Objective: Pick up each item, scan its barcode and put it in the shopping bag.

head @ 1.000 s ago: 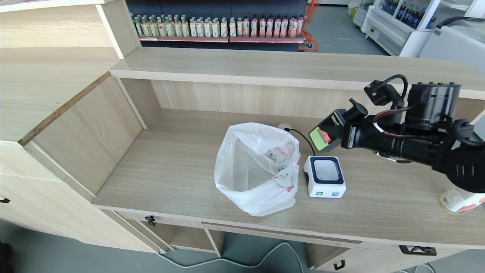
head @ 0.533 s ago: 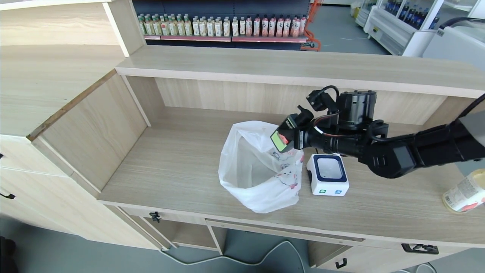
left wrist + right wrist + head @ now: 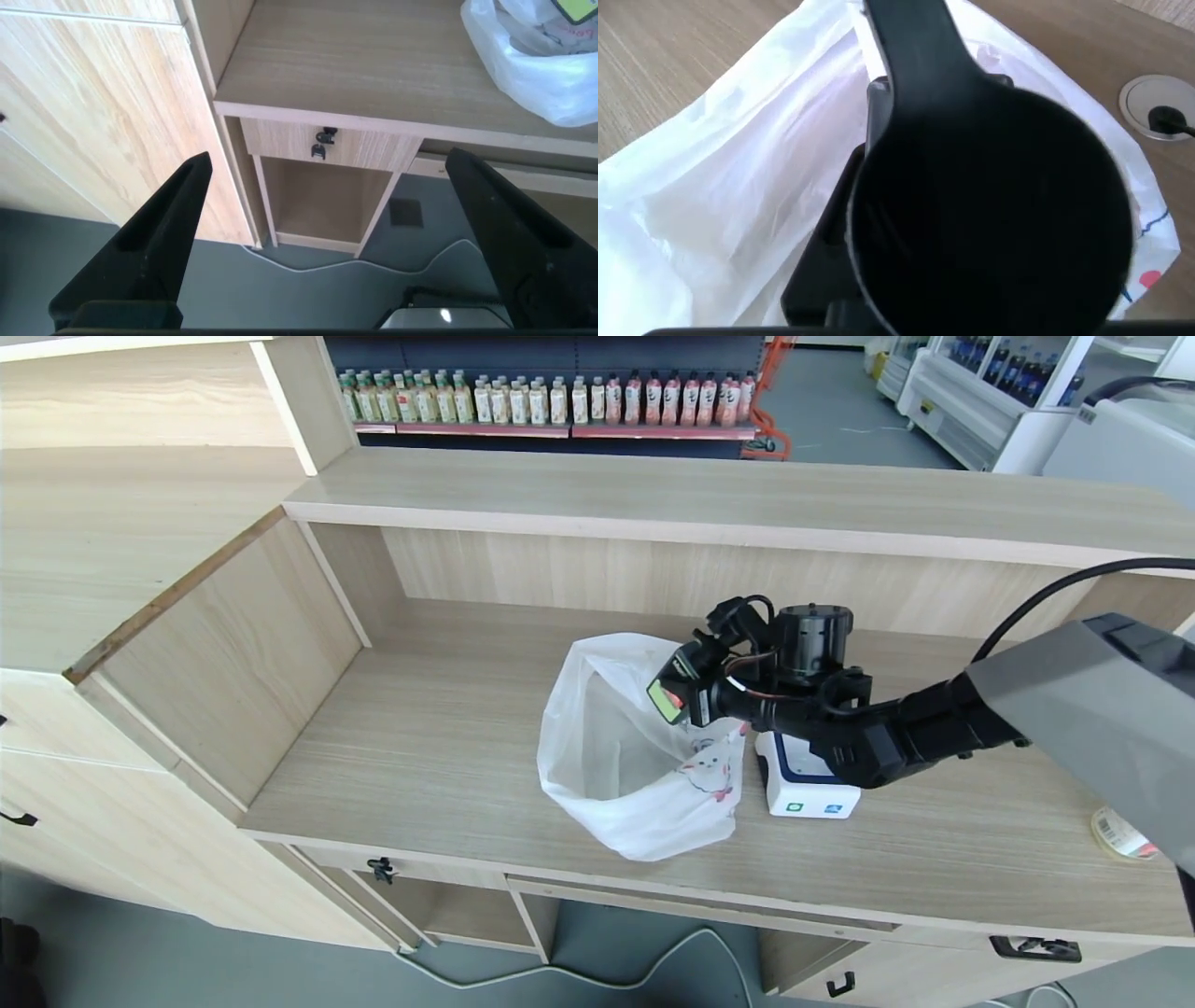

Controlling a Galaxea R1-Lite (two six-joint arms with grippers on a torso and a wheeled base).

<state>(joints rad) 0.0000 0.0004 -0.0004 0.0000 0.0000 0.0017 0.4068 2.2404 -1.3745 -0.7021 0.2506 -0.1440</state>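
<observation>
The item [image 3: 665, 698] sat clamped in the right gripper [image 3: 684, 696] above the shopping bag [image 3: 597, 756], close to its rim by the scanner [image 3: 805, 795]; let go there, it might have caught the limp rim and tumbled onto the counter [image 3: 420, 747].

A shop, this: bottled drinks [image 3: 551, 403] line the back shelf [image 3: 560, 431], a chiller [image 3: 971, 401] beyond, a barcode scanner [image 3: 805, 795] on the checkout counter [image 3: 420, 747].

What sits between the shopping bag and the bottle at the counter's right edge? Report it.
In the head view, the white scanner stands beside the shopping bag; beyond it, bare counter runs to the bottle.
</observation>
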